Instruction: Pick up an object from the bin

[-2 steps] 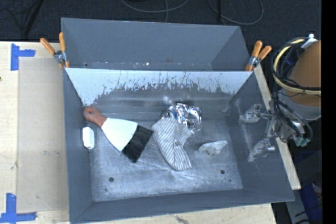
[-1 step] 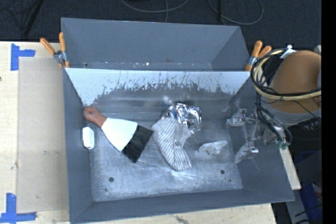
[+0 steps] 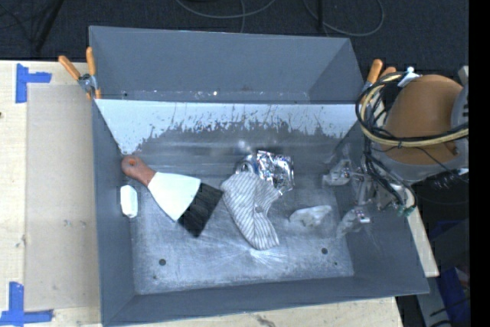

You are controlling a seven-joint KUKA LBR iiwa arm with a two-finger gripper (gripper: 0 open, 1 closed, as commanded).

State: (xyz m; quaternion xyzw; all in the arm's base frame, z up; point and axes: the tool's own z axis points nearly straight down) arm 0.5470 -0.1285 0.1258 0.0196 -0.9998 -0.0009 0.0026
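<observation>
Grey metal is showing bare between the jaws in the camera view. The gripper (image 3: 346, 199) is hanging low inside the bin (image 3: 230, 65), on the side where the arm is coming in. Its two fingers are standing apart with nothing between them, so nothing is being held and the pick itself is not yet made.

Nearest the jaws, just beside the lower finger on the side away from the arm, a small crumpled clear scrap (image 3: 310, 217) is lying on the floor; whether the finger is touching it cannot be told. A little further from the jaws, a ball of crumpled foil (image 3: 272, 168) is sitting against a striped cloth (image 3: 249, 212), which is lying rumpled beyond the scrap. Well apart from the jaws, across the bin, a white brush with black bristles and a reddish handle (image 3: 178, 196) is lying flat, with a small white piece (image 3: 129, 201) beside it.

By my reading, the approach is looking mostly done, while closing on a thing and lifting it clear are both remaining.
</observation>
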